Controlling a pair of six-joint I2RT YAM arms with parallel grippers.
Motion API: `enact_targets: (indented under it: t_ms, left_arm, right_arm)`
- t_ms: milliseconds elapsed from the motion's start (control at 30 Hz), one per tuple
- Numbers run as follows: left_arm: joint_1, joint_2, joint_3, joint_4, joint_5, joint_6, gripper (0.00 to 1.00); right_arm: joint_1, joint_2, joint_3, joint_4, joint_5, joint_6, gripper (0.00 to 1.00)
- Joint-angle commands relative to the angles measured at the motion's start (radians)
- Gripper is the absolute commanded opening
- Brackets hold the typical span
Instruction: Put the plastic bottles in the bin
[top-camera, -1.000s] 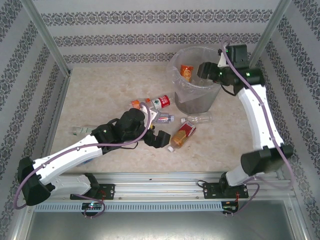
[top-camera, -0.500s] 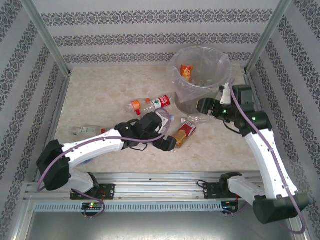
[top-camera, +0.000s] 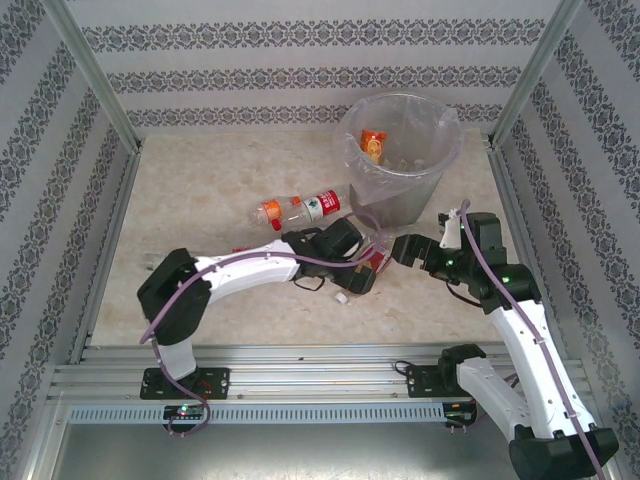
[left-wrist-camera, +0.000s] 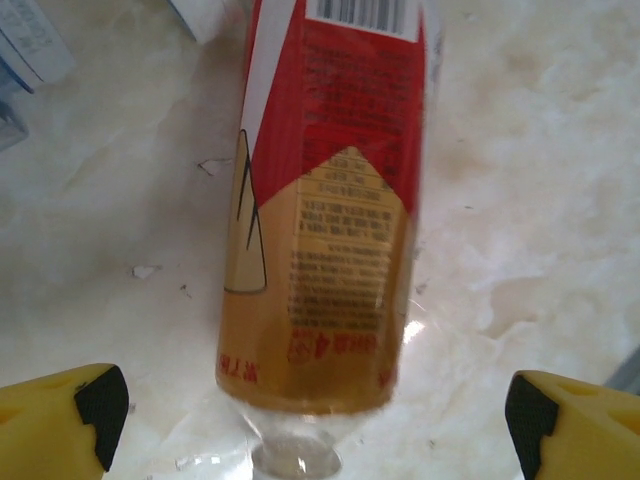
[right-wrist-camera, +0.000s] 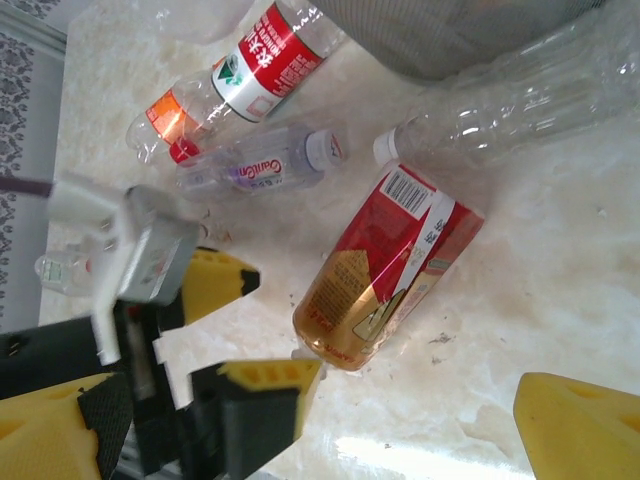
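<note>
An amber bottle with a red label (left-wrist-camera: 330, 220) lies on the table, its neck toward my left gripper (left-wrist-camera: 315, 425), which is open with a yellow finger on either side of the neck end. From above, that gripper (top-camera: 357, 268) covers part of the same bottle (top-camera: 370, 262). My right gripper (top-camera: 405, 250) hovers open just right of it, empty. Lying nearby are a clear bottle (right-wrist-camera: 510, 100), a small purple-labelled bottle (right-wrist-camera: 260, 165) and a red-labelled bottle (top-camera: 305, 209). The grey bin (top-camera: 400, 190) stands behind, an orange-labelled bottle (top-camera: 372, 143) inside.
The bin's crinkly bag hangs over its rim (top-camera: 445, 125). Patterned walls and metal posts close in the table on three sides. Open marble surface (top-camera: 200, 180) lies to the back left. The two arms' grippers sit close together near the amber bottle.
My left gripper reached right to the amber bottle's neck. My right arm left the bin's rim, came down toward the table beside the bottle, and its jaws opened wider.
</note>
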Motion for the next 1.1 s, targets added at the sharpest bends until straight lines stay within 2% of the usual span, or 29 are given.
enact_targets:
  t_ms: [0, 433, 567, 633, 733, 867, 1067]
  left_arm:
    - [-0.015, 0.055, 0.056, -0.071, -0.034, 0.011, 0.93]
    - [-0.035, 0.191, 0.12, -0.088, -0.005, 0.017, 0.83]
    - [-0.038, 0.206, 0.125, -0.079, 0.002, 0.017, 0.79]
    - [-0.038, 0.207, 0.122, -0.076, 0.007, 0.017, 0.73]
    - [-0.038, 0.187, 0.104, -0.052, 0.009, 0.011, 0.63]
    - [-0.037, 0.122, 0.055, -0.005, 0.028, -0.008, 0.57]
    - [-0.029, -0.027, -0.078, 0.132, 0.144, -0.057, 0.56]
  right_arm:
    - [0.005, -0.018, -0.014, 0.012, -0.019, 0.027, 0.98]
    - [-0.024, -0.041, -0.009, -0.03, 0.032, 0.023, 0.97]
    - [-0.03, -0.051, -0.028, -0.032, 0.023, 0.023, 0.95]
    - [-0.032, -0.058, -0.039, -0.032, 0.022, 0.025, 0.95]
    - [-0.034, -0.065, -0.062, -0.034, 0.026, 0.033, 0.93]
    - [-0.035, -0.076, -0.111, -0.003, -0.014, 0.06, 0.92]
    - [-0.034, -0.073, -0.187, 0.09, -0.088, 0.131, 0.9]
